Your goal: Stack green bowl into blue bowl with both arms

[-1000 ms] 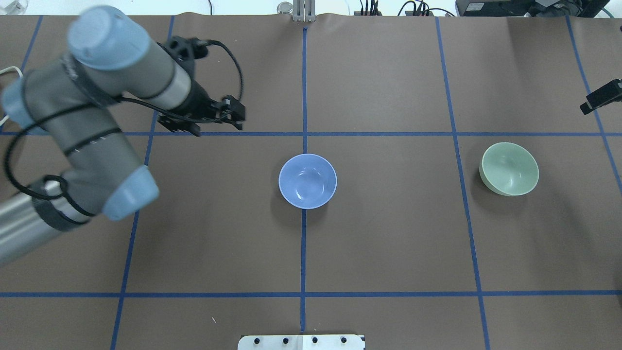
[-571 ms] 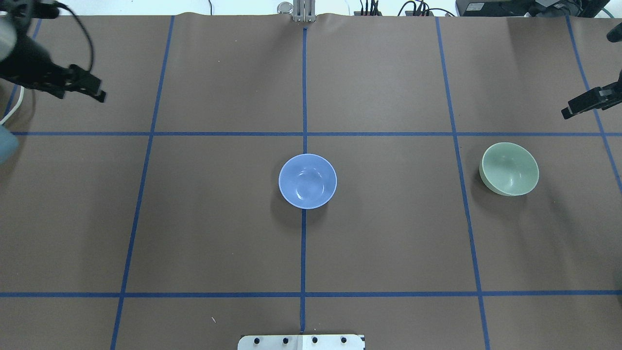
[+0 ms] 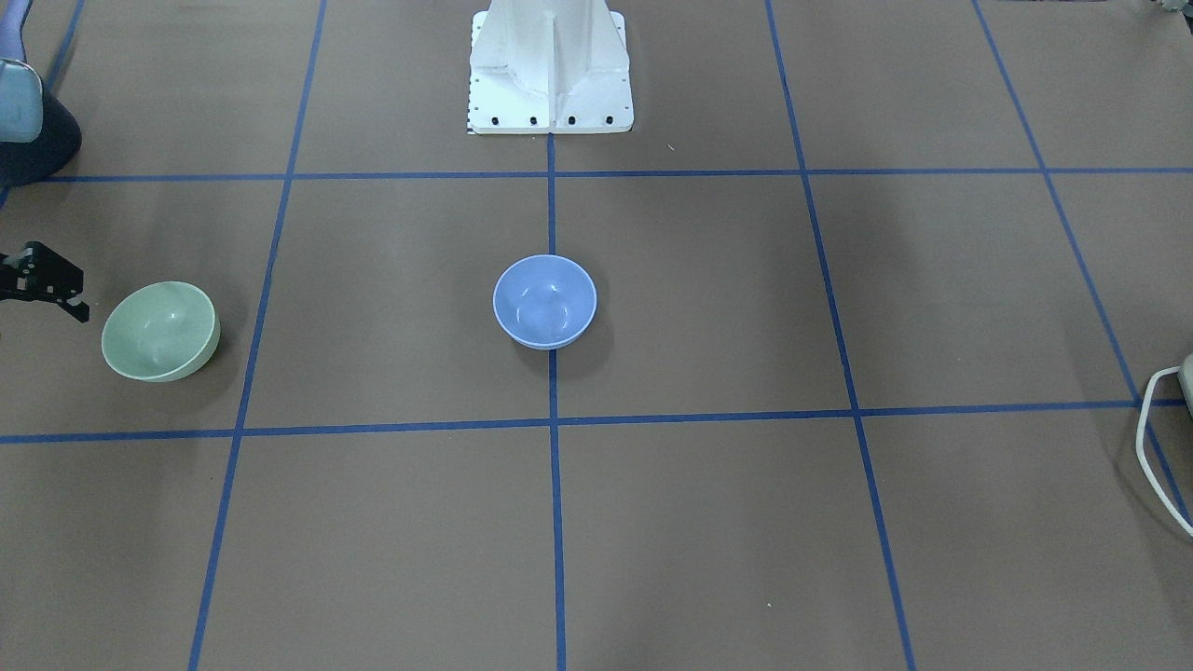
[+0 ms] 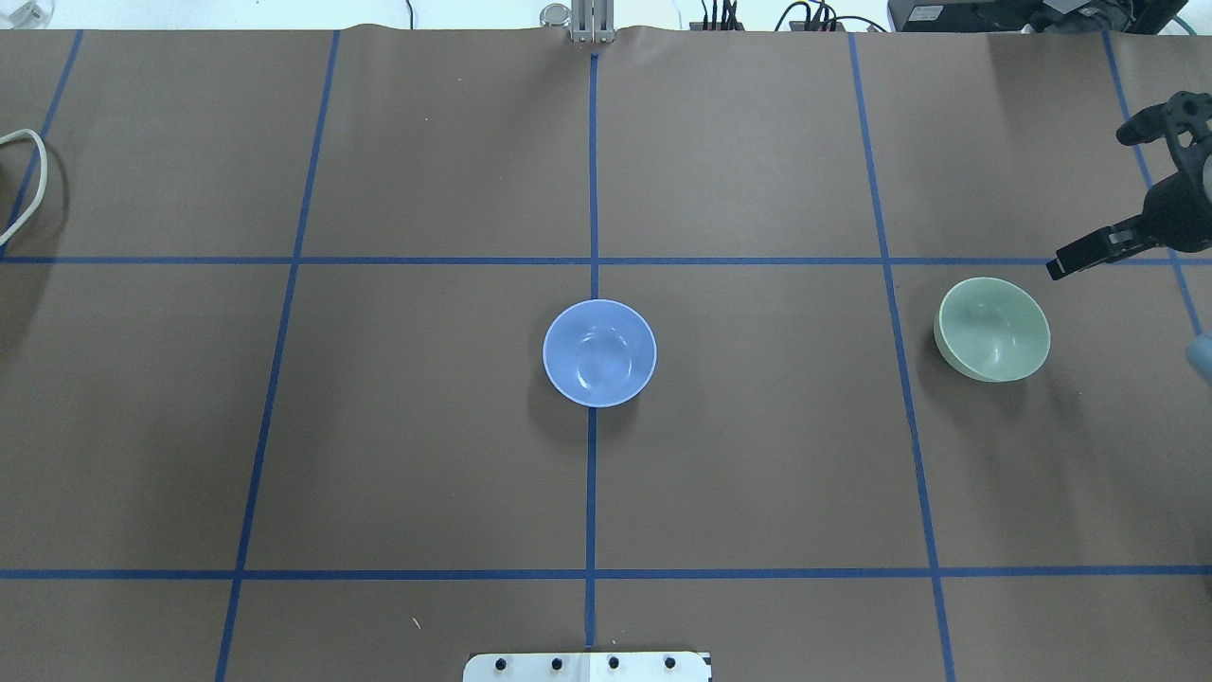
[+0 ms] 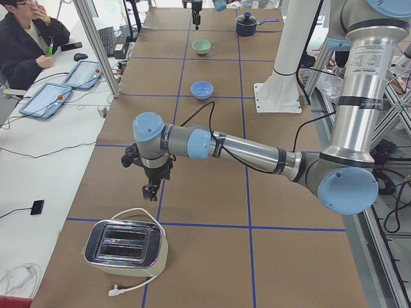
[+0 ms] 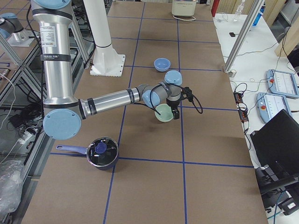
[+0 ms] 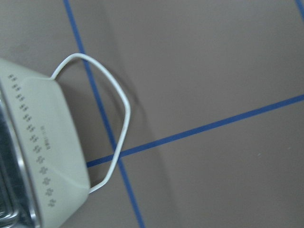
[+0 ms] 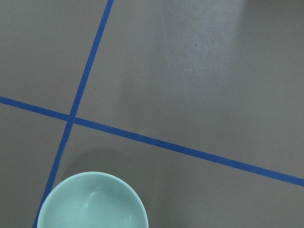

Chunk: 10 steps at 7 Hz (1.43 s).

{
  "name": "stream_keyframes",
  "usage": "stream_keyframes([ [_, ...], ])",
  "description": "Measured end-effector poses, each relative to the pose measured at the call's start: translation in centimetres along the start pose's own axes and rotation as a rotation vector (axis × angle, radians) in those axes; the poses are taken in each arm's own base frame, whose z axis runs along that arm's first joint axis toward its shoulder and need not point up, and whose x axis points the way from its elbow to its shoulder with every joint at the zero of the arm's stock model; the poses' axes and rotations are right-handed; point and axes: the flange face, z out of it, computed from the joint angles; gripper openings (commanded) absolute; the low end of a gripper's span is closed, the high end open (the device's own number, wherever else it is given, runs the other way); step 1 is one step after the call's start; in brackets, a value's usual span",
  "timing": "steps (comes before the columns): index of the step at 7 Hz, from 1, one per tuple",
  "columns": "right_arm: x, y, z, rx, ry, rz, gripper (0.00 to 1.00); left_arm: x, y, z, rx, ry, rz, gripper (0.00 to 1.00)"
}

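The blue bowl point(image 4: 598, 352) stands upright on the table's centre line, also in the front view point(image 3: 544, 301). The green bowl point(image 4: 992, 329) sits upright on the robot's right side, also in the front view point(image 3: 160, 331) and at the bottom left of the right wrist view point(image 8: 92, 202). My right gripper point(image 4: 1059, 268) hovers just beyond the green bowl's far right rim, apart from it; its jaws are open. My left gripper point(image 5: 152, 189) shows only in the exterior left view, far from both bowls, pointing down beside a toaster point(image 5: 125, 247); its jaws are open.
The white pedestal point(image 3: 550, 75) stands at the robot's side of the table. A white cable point(image 4: 28, 180) from the toaster point(image 7: 28, 152) lies at the table's left end. A dark pot point(image 6: 102, 151) with a blue-knobbed lid sits at the right end.
My left arm has swung left, out of the overhead view. My right gripper has moved in from the right edge, closer to the green bowl. Both bowls are unmoved.
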Motion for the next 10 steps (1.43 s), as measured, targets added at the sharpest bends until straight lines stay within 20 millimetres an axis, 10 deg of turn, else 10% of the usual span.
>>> stream_keyframes([
  [2,-0.9,0.6,3.8,-0.028,0.037,-0.031,0.74,-3.5,2.6,0.8,-0.022,0.011,0.002,0.99],
  [3,-0.9,0.8,5.3,-0.037,0.038,-0.043,0.42,-3.9,3.0,1.1,-0.024,0.013,0.001,0.99],
  [5,-1.1,1.1,7.3,-0.061,0.037,-0.056,0.09,-4.0,3.2,1.1,-0.024,0.014,0.001,0.99],
  [10,-2.6,0.7,6.3,-0.061,-0.017,-0.059,0.0,-4.1,3.8,1.5,-0.031,0.02,-0.024,0.99],
])
